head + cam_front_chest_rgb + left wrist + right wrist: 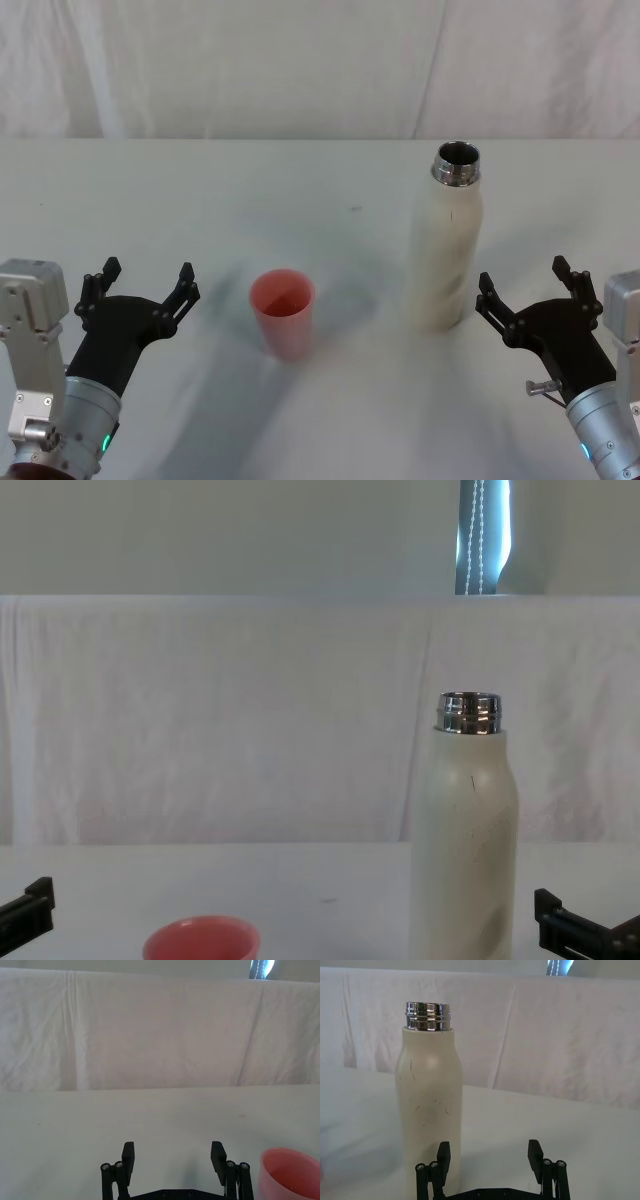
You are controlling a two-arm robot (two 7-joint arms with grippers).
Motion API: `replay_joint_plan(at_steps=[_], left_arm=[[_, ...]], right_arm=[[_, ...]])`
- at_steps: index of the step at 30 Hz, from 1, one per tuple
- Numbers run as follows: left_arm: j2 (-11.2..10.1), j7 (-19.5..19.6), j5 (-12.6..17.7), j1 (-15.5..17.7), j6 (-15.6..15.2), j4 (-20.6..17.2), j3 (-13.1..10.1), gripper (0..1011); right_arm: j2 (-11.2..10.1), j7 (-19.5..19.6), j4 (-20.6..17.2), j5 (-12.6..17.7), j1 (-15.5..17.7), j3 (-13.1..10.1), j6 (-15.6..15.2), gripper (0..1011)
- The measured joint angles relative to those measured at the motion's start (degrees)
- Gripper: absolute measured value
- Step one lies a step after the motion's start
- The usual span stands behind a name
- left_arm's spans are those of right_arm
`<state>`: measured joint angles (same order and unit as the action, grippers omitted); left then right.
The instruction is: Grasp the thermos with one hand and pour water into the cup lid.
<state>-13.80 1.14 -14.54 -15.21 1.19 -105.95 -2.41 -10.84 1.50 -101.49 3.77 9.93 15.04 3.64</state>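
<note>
Pre-grasp. Tall cream-white steel-necked thermos [446, 250] stands uncapped at your 1 o'clock on the white tabletop [200, 200]; salmon-pink cup lid [283, 312] at 12. Right gripper [530, 290] just beside the thermos, jaws wide (left gripper [140, 290] likewise, idle at 10). Next you close in on the thermos.

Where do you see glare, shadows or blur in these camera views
Head view: soft grey shadows spread over the table toward the robot from the cup lid and the thermos. Right wrist view: bright highlights band the thermos's steel neck. Chest view: a bright blue-white strip glows above the backdrop cloth. Left wrist view: the cup lid looks soft-edged.
</note>
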Motion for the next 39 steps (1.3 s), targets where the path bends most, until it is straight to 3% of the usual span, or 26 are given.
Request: replay_joint_plan(at_steps=[39], left_arm=[[0.0, 0.0, 0.0, 0.0, 0.0, 0.0, 0.0, 1001]], right_arm=[[0.0, 0.0, 0.0, 0.0, 0.0, 0.0, 0.0, 1000]])
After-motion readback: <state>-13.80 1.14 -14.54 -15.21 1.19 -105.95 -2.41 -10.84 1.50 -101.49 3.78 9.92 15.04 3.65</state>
